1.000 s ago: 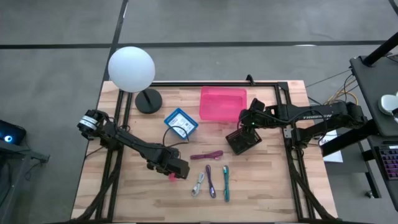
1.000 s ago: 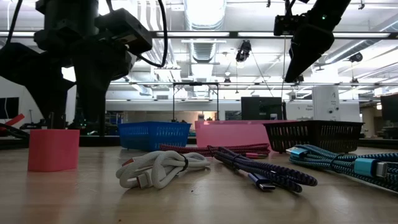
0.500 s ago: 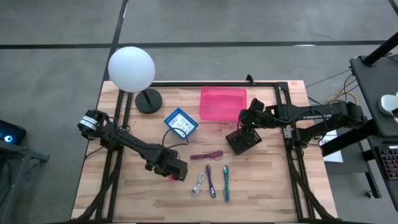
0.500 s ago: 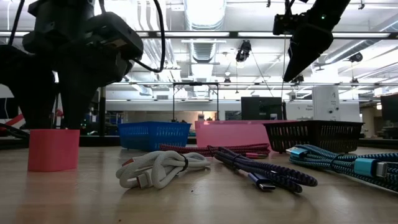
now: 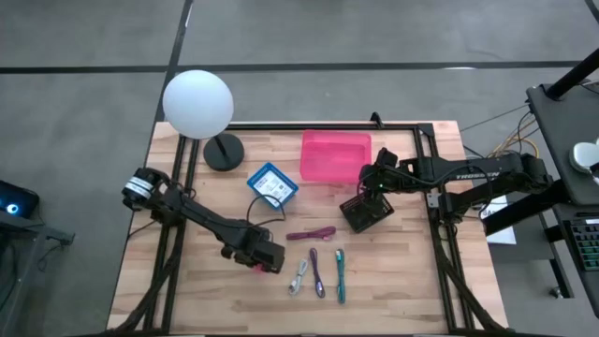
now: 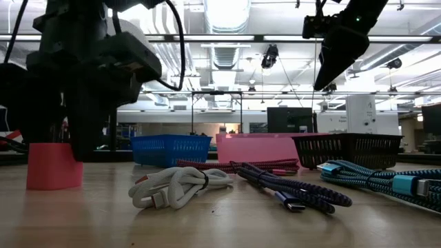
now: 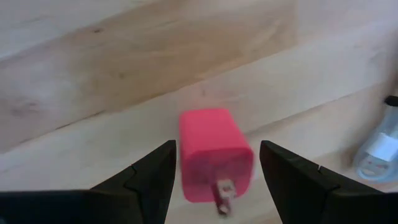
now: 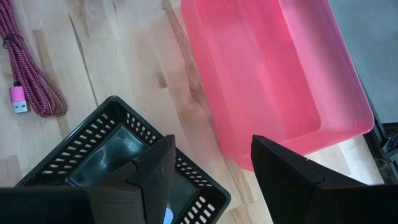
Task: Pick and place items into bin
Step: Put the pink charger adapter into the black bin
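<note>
Lying nearest the low camera, a coiled white cable (image 6: 180,189) rests on the wooden table (image 5: 402,281), with a dark purple cable (image 6: 293,189) and a teal cable (image 6: 386,178) beside it toward the right arm's side; from above these three sit in a short row at the table's front, apart from one another. A little farther back on the left arm's side, the left gripper (image 7: 214,165) is down at the tabletop with its fingers (image 7: 149,177) spread on either side of a small pink charger block (image 7: 214,152) (its metal prongs point toward the wrist camera), and the fingers do not appear to press on the block. Behind the row of cables lies a maroon cable (image 5: 311,233), folded on itself. Beyond it stand three bins: a blue basket (image 5: 272,185), a black basket (image 5: 367,212) and a pink bin (image 5: 335,155), the pink one farthest back. The right gripper (image 8: 208,171) hangs in the air over the black basket, its fingers parted and holding nothing. At the far left corner stands a white globe lamp (image 5: 197,104) on a black base.
</note>
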You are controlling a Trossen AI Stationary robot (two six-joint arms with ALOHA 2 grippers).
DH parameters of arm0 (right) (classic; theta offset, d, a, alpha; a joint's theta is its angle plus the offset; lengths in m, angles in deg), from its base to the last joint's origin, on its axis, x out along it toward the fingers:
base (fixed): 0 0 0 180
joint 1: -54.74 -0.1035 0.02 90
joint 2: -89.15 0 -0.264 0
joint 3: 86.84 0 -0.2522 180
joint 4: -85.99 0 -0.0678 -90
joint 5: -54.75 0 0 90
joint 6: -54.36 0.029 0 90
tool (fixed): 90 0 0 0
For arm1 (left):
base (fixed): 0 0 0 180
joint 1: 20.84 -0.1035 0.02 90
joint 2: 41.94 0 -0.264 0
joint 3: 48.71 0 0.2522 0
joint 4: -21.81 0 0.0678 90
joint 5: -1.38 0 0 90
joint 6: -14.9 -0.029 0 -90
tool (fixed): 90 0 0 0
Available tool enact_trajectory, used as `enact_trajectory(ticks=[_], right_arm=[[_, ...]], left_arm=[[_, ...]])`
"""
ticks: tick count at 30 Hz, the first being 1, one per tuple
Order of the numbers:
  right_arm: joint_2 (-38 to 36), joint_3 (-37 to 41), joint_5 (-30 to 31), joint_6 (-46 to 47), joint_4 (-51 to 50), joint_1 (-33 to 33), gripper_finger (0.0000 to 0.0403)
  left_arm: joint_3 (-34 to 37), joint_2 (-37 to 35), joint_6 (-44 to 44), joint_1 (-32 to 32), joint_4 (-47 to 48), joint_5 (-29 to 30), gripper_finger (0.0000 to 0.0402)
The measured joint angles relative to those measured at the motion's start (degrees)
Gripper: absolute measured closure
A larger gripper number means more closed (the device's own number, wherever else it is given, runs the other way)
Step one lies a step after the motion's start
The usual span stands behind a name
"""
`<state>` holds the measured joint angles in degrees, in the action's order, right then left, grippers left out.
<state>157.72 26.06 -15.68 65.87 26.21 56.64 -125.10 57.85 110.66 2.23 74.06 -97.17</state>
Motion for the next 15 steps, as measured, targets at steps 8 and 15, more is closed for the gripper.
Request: enact_trajectory(ticks=[8, 15], right_arm=[[0.00, 0.00, 0.00, -0.17, -0.02, 0.00, 0.0207], [0.00, 0.00, 0.00, -0.17, -0.04, 0.00, 0.0207]], left_arm=[[-0.13, 1.35, -0.01, 0.00, -0.46, -2.08, 0.0220], [-0.22, 1.08, -0.56, 0.00, -0.51, -2.10, 0.0263]])
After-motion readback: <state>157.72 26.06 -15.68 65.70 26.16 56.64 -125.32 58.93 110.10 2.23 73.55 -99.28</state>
